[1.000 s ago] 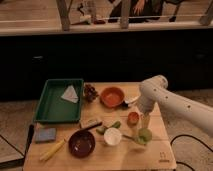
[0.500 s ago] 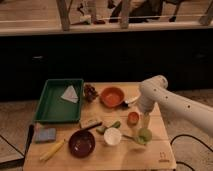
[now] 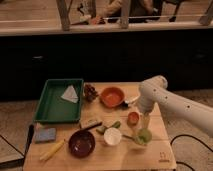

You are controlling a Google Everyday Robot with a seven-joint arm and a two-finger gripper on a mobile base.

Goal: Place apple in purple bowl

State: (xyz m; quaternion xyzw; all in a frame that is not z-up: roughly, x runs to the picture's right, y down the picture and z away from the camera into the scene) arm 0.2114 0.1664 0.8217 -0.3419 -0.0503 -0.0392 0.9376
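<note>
The apple (image 3: 143,135), small and pale yellow-green, sits on the wooden table (image 3: 150,157) near its front right. My gripper (image 3: 145,126) hangs from the white arm (image 3: 165,100) directly over the apple and is at or just above its top. The purple bowl (image 3: 82,143), dark maroon and glossy inside, stands at the front, left of the small white cup (image 3: 112,136). The cup is between the bowl and the apple.
An orange bowl (image 3: 112,96) is at the back centre, with a small orange object (image 3: 133,118) behind the apple. A green tray (image 3: 52,107) holding a white cloth (image 3: 70,93) is at the left. A blue sponge (image 3: 45,135) and a yellow item (image 3: 52,149) lie front left.
</note>
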